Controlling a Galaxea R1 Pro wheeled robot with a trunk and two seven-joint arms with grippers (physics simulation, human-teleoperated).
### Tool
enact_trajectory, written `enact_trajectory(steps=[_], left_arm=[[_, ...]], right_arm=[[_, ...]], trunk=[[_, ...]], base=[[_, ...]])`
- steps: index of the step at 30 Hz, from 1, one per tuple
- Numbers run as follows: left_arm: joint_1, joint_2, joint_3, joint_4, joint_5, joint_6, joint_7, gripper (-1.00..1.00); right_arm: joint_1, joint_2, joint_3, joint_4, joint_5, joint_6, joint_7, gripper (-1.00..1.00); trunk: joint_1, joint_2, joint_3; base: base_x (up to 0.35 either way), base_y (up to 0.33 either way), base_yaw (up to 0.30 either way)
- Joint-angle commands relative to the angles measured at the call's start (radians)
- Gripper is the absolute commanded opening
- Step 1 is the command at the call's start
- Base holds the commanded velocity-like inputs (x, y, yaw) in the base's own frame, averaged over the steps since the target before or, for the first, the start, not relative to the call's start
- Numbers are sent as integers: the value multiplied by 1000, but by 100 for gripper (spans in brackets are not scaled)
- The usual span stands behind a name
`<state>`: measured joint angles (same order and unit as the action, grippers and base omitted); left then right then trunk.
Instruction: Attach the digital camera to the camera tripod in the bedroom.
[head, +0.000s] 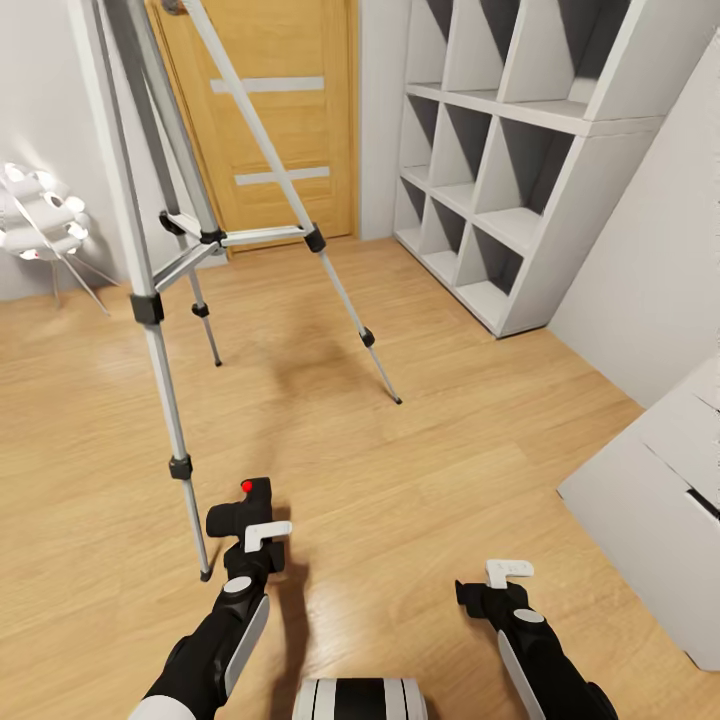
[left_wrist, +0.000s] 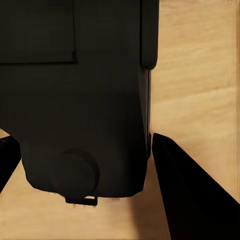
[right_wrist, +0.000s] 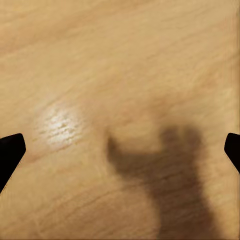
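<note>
The digital camera (head: 240, 505), a small black body with a red button on top, is held just above the wood floor with my left gripper (head: 250, 535) shut on it. In the left wrist view the camera (left_wrist: 75, 100) sits between the two dark fingers (left_wrist: 185, 195). The camera tripod (head: 147, 300) stands to the front left on silver legs with black joints. Its nearest foot rests just left of the camera, and its top is cut off by the picture's upper edge. My right gripper (head: 492, 588) hangs low at the right, open over bare floor (right_wrist: 122, 145).
A white cube shelf (head: 500, 170) lines the right wall. A wooden door (head: 290, 120) is behind the tripod. A white globe lamp (head: 40, 215) stands at the far left. A white cabinet (head: 660, 500) juts in at the near right. Open floor lies ahead.
</note>
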<state>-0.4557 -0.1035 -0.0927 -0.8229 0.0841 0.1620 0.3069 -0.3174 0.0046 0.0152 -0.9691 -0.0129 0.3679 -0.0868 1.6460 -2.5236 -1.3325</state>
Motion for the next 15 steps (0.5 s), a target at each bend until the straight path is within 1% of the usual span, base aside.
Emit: enact_trajectory(steps=[1, 8, 15], left_arm=[[0, 1, -4, -1, 7, 5, 6, -100], [0, 3, 0, 0, 9, 9, 5, -100], [0, 2, 3, -1, 11, 37, 5, -100]], right_arm=[[0, 0, 2, -2, -3, 5, -4, 100], [0, 0, -1, 4, -8, -1, -3, 100], [0, 0, -8, 13, -15, -55, -10, 100]], trunk=[[-1, 0, 3], [-4, 2, 30], [-7, 3, 57]], base=[[0, 0, 0], [0, 0, 0], [0, 0, 0]])
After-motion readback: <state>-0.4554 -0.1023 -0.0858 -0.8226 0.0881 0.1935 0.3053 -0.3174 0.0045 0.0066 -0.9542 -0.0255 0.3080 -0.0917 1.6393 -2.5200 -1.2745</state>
